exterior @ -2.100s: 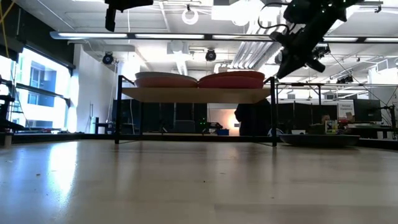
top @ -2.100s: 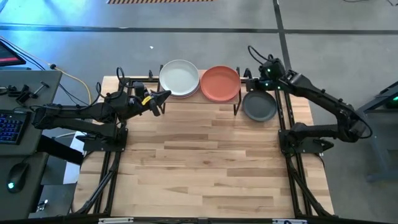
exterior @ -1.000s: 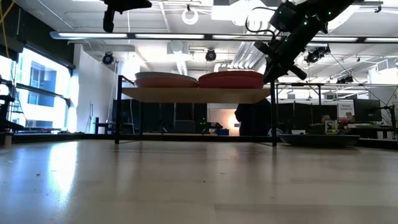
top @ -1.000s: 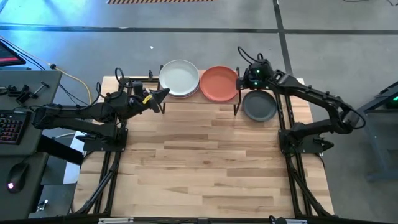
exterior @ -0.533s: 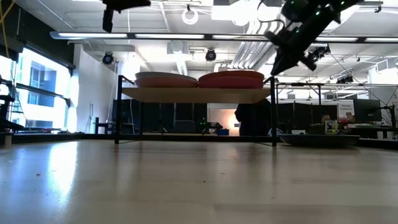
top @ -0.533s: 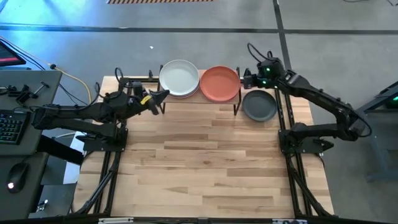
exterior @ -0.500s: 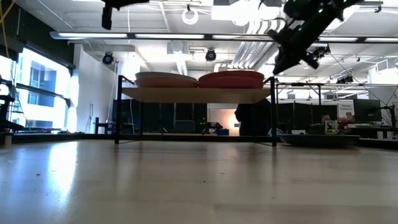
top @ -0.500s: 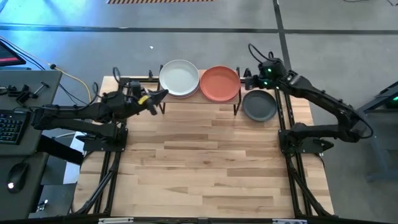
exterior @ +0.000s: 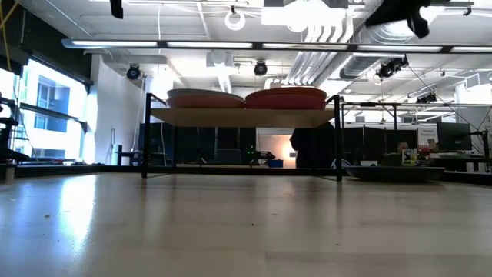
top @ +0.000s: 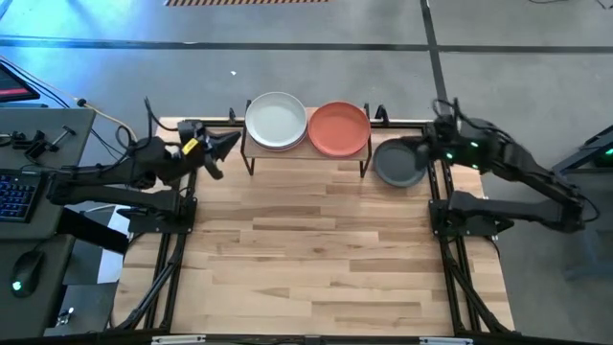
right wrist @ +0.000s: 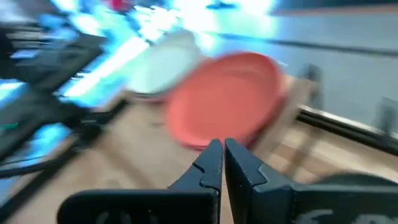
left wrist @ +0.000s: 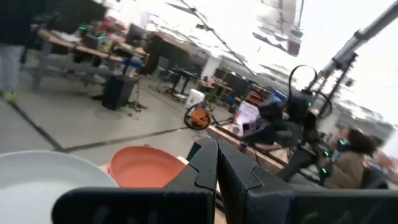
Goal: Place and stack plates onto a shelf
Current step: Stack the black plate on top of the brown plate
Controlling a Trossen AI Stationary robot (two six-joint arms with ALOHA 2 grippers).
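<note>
wooden table [top: 316,249] bears shelf [top: 306,149] and dark grey plate [top: 397,163].

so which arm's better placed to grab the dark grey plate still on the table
Right, probably. The right gripper hangs at the dark grey plate's edge, beside the shelf. The left gripper sits off the shelf's left end.

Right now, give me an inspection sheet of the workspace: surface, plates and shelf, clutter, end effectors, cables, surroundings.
Surface: wooden tabletop, bare in front of the shelf.
Job's things: shelf at the far edge carries two stacks, pale grey-white plate on top of one, terracotta plate on top of the other; dark grey plate lies on the table beside the shelf.
Clutter: nothing seen on the table.
End effectors: left end effector shut, empty, off the shelf's left end; right end effector shut, empty, above the dark grey plate's far edge.
Cables: yellow cable runs to the left arm.
Surroundings: desk with keyboard and mouse to the left.
</note>
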